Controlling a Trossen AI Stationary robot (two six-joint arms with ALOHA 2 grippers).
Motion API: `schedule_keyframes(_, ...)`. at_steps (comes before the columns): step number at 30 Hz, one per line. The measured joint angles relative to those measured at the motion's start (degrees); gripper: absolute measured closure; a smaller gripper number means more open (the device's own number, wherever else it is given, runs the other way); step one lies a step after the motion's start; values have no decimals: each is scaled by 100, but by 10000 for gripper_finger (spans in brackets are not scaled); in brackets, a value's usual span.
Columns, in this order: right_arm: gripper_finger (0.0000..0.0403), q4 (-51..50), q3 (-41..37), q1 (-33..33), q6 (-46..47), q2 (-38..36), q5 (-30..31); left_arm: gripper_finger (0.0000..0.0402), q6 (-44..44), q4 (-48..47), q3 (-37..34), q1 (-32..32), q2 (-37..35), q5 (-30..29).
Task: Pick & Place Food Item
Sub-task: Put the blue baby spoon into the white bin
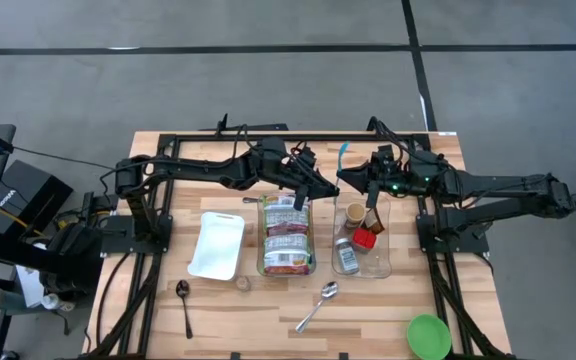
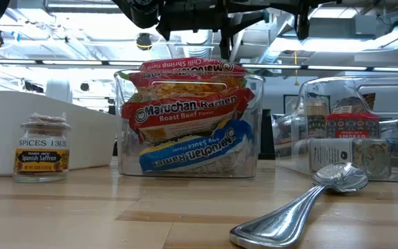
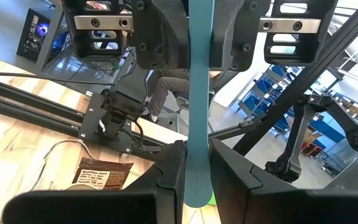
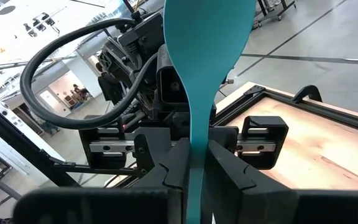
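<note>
Teal spatula (image 4: 207,74) is cut off at the top edge in the right wrist view and its lower handle is hidden between the gripper fingers; in the left wrist view its top is cut off at the top edge. Low view crops both arms at the top. Green bowl (image 1: 429,337) is cut by the bottom edge. Right bin's (image 1: 362,262) jar labels are too small to read from above.

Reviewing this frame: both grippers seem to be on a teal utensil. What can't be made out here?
- Teal spatula: its blade is cut off by the right wrist view's top edge; in the high view only its tip shows past the arms.
- Left gripper and right gripper: both are shut on the handle, but which one carries it is unclear.
- Jars in the right clear bin: labels too small in the high view, blurred in the low view.
</note>
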Motion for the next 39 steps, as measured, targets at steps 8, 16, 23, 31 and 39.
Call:
schedule_keyframes(8, 335, 2, -2, 0, -11, 0, 4, 351, 0, -5, 2, 2, 0, 27)
schedule_keyframes(16, 261, 9, -2, -4, -23, -2, 22, 351, 0, -20, 2, -2, 0, 46)
schedule_keyframes(23, 234, -33, -2, -4, -254, -150, 10, 354, 7, -23, 2, 47, -12, 29)
schedule_keyframes(31, 251, -419, -4, -4, -265, -544, 2, 353, 2, -118, 0, 282, -188, 2)
schedule_keyframes(39, 287, -625, -1, -1, -264, -819, 2, 353, 56, -505, 0, 479, -710, 4)
